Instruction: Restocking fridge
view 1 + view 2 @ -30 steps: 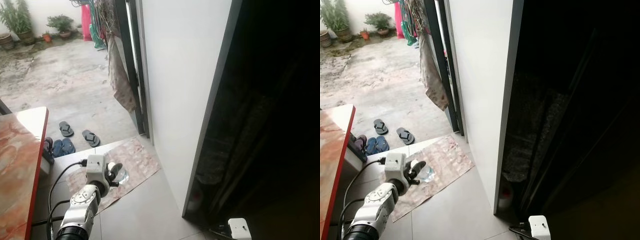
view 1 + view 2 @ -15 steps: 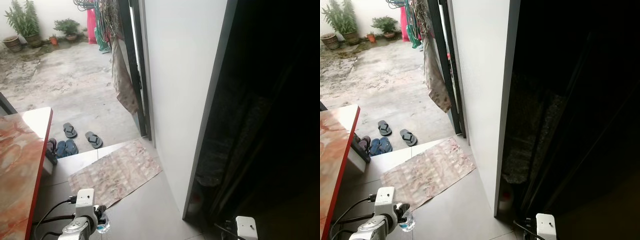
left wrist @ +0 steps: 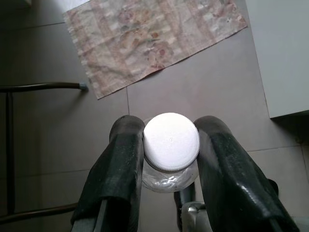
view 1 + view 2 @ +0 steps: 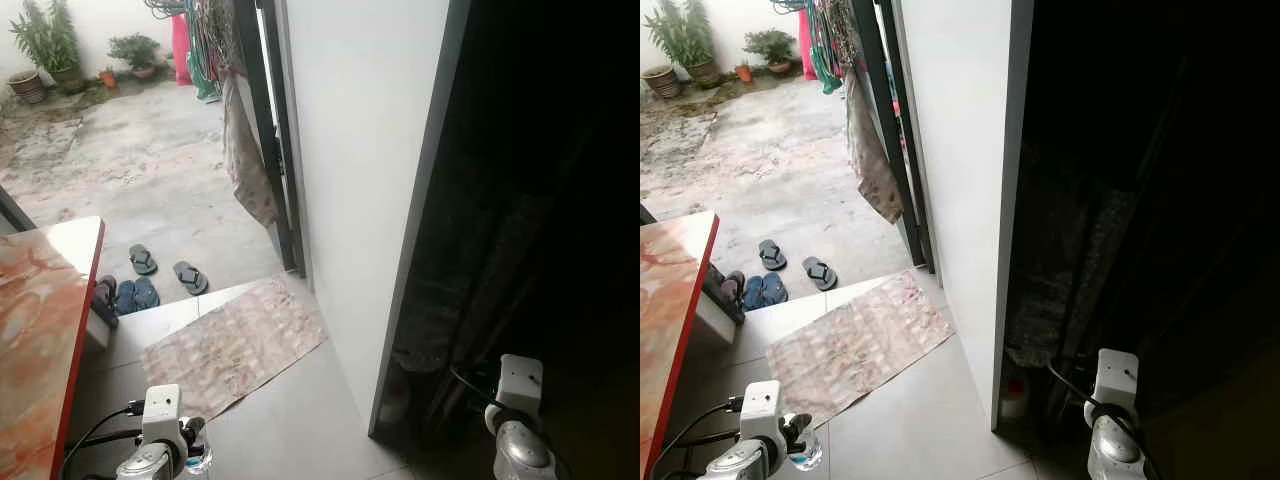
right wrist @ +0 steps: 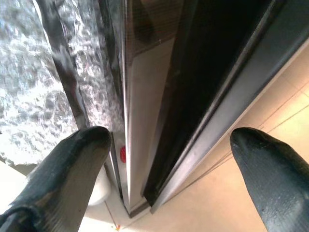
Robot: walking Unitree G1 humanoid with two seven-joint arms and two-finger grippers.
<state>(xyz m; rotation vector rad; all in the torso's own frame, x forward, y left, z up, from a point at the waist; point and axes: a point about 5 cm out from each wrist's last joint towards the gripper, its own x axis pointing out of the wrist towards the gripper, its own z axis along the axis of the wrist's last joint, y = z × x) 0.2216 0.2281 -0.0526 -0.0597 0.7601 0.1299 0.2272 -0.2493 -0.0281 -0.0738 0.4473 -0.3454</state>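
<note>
My left gripper (image 3: 170, 145) is shut on a clear bottle with a white screw cap (image 3: 171, 142), one black finger (image 3: 123, 164) on each side of its neck. In the head views that bottle (image 4: 197, 462) hangs low at the bottom left, over the grey floor tiles. My right gripper (image 5: 169, 145) stands open with nothing between its fingers, pointing at a tall dark glossy edge (image 5: 193, 96) beside crinkled silver sheeting (image 5: 34, 87). Its white wrist (image 4: 520, 380) is raised in front of the dark space (image 4: 540, 200) to the right of a white panel (image 4: 360, 150).
A patterned mat (image 4: 235, 345) lies on the tiles before an open doorway to a yard. Sandals (image 4: 160, 275) sit at the threshold. A red marble tabletop (image 4: 35, 340) stands on my left. A cloth (image 4: 248, 160) hangs on the door frame.
My left arm has dropped low with the bottle still held. My right arm has risen into view towards the dark space. The camera has shifted a little.
</note>
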